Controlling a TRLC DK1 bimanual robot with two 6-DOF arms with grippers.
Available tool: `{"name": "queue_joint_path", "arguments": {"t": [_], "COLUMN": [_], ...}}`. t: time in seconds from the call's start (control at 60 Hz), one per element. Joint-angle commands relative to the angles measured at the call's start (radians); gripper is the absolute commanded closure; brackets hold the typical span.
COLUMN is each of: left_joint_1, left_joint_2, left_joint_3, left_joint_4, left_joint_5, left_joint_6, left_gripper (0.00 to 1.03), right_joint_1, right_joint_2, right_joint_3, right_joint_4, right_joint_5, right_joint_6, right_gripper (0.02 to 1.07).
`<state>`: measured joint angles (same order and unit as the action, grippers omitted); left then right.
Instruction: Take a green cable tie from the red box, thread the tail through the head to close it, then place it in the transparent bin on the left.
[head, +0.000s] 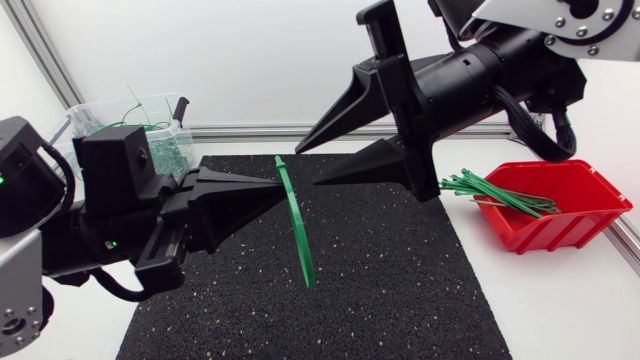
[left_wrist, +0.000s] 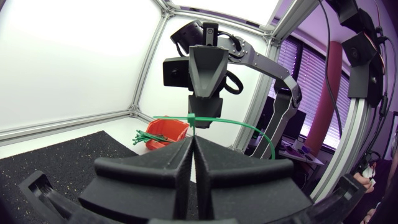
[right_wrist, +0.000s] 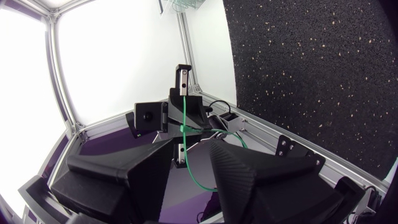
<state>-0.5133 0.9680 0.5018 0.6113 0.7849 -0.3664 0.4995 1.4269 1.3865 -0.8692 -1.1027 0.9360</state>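
The left gripper (head: 272, 185) has its two wedge fingers pressed together on a green cable tie (head: 297, 225), pinching it close to its upper end; in the left wrist view the fingers meet with no gap, and the tie's small square head (left_wrist: 193, 118) stands just past their tips. From that pinch the strap curves in a long arc out over the middle of the black mat (head: 400, 290); whether its far tip touches the mat cannot be told. The right gripper (head: 307, 167) faces the left one tip to tip with its fingers spread wide, holding nothing. Its lower finger points at the tie just beside the pinch, and in the right wrist view the strap runs through the gap between the spread fingers without a clear touch on either. The left arm comes in over the mat's left edge and the right arm over its far right corner. On the table (head: 570, 300), off the mat's right edge, sits the red box (head: 560, 232) with a bundle of loose green ties (head: 500, 195) lying across its rim. The transparent bin (head: 100, 108) stands at the table's far left corner, behind the left arm, with green ties inside.
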Motion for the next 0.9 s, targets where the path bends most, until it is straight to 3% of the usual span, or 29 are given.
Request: {"name": "queue_joint_path", "arguments": {"t": [0.0,0.633,0.883], "left_joint_1": [0.001,-0.007,-0.002], "left_joint_2": [0.000,-0.022,-0.025], "left_joint_3": [0.020,0.018,0.012], "left_joint_4": [0.019,0.008,0.007], "left_joint_5": [0.013,0.019,0.022], "left_joint_6": [-0.026,-0.028,-0.026], "left_gripper": [1.00,1.00,1.00], "right_joint_1": [-0.012,0.033,0.066], "right_joint_2": [-0.008,0.150,0.122], "right_joint_3": [0.009,0.120,0.123], "right_joint_4": [-0.016,-0.017,-0.017], "right_joint_5": [0.006,0.006,0.006], "right_joint_6": [0.014,-0.008,-0.002], "right_gripper": [0.58,0.58,0.66]}}
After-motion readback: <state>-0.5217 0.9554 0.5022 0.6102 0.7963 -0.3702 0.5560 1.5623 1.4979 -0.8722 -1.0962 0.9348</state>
